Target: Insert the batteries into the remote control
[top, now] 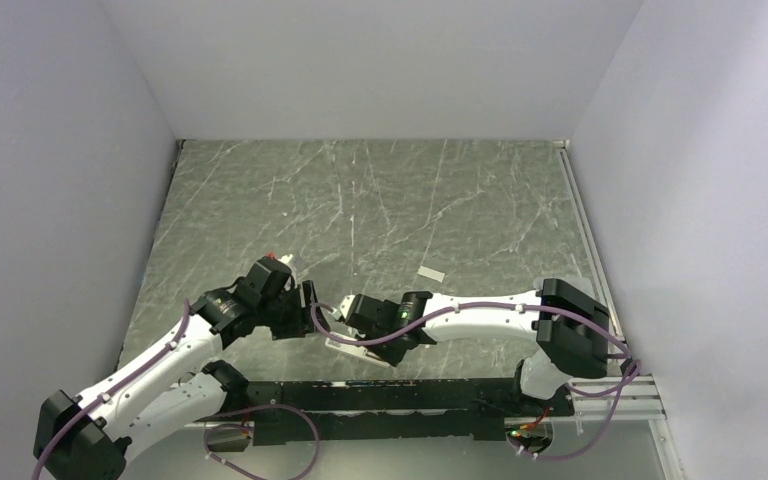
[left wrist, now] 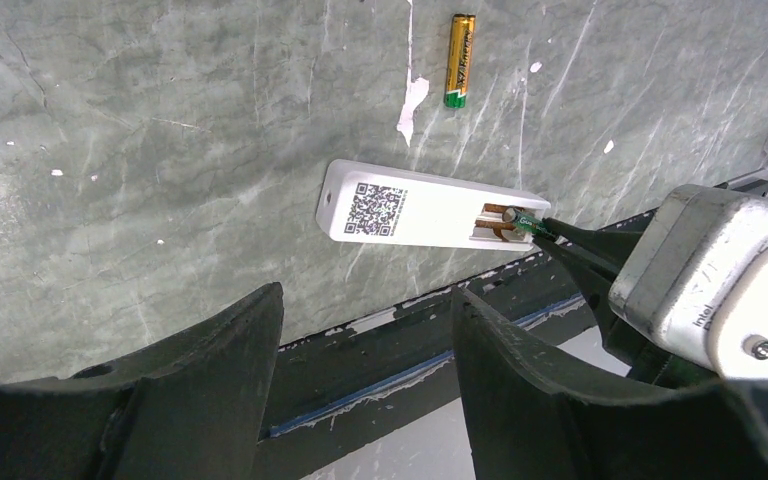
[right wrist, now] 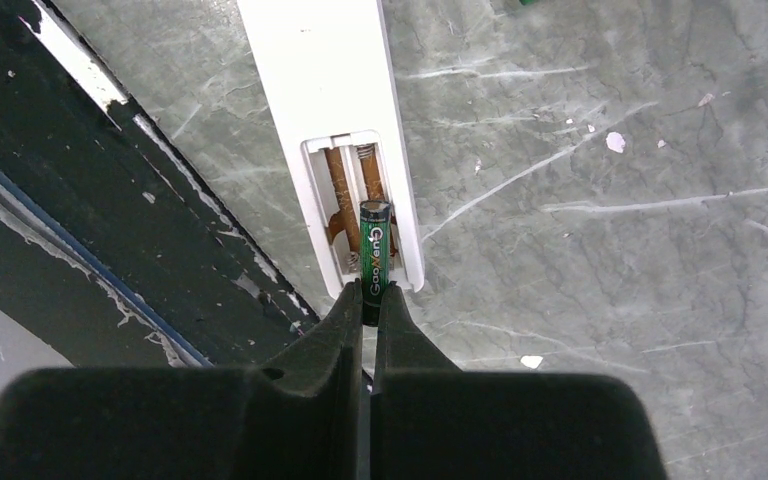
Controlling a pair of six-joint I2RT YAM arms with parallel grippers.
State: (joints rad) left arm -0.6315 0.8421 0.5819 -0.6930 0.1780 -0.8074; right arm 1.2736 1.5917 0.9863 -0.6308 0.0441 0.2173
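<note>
right gripper [right wrist: 370,300]: clamped tight on the tail end of the green battery [right wrist: 374,250], so yeah, this arm is the one doing the job

green battery: nose is already poking into the battery recess [right wrist: 345,200], right-hand slot as the right wrist cam sees it; its back end sits up over the remote's end wall, pinched in the fingers

remote control [left wrist: 410,205]: flat on the worktop [left wrist: 110,150], QR-sticker side up, recess at the end facing the right gripper, just beside the dark rail at the near edge

the bit that matters: the remote's long axis runs straight away from the right gripper, and the battery lines up with it almost dead on, so my guess is the next move is forward and down along that line towards the spring at the far end of the slot

left gripper [left wrist: 365,300]: fingers spread, holding nothing, hanging off the remote's left end

gold battery [left wrist: 461,60]: lying loose on the worktop beyond the remote, well apart from both grippers, nearer the right one I'd say

risk: battery looks a bit tilted, could pop out if pushed flat too early
</note>
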